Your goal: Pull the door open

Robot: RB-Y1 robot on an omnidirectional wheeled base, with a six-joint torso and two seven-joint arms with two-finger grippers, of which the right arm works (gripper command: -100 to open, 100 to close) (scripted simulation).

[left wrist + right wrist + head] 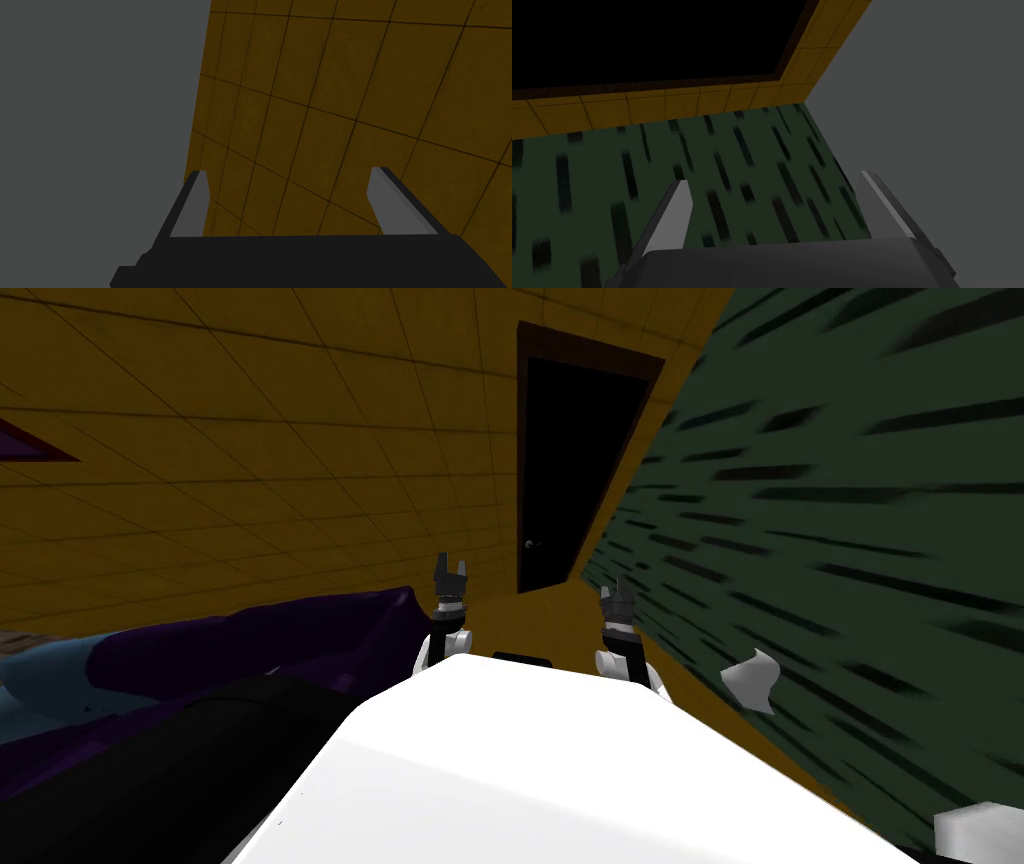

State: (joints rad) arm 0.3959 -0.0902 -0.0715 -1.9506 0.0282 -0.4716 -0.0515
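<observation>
- Presently: door (565, 468), dark panel in a brown frame, stands just beside the green wall's (850, 538) far end, well apart from both grippers.
- Handling, judged: rigid, hinged, probably heavy; grasp the small knob (530, 545) on the edge away from the green wall.
- Long axis upright; face toward me.
- Left gripper (289, 172) and right gripper (774, 178): jaws wide, empty.

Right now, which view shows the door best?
The head view: the whole dark door, with frame and knob. The right wrist view catches one framed corner; the left wrist view faces yellow tiled wall.
</observation>
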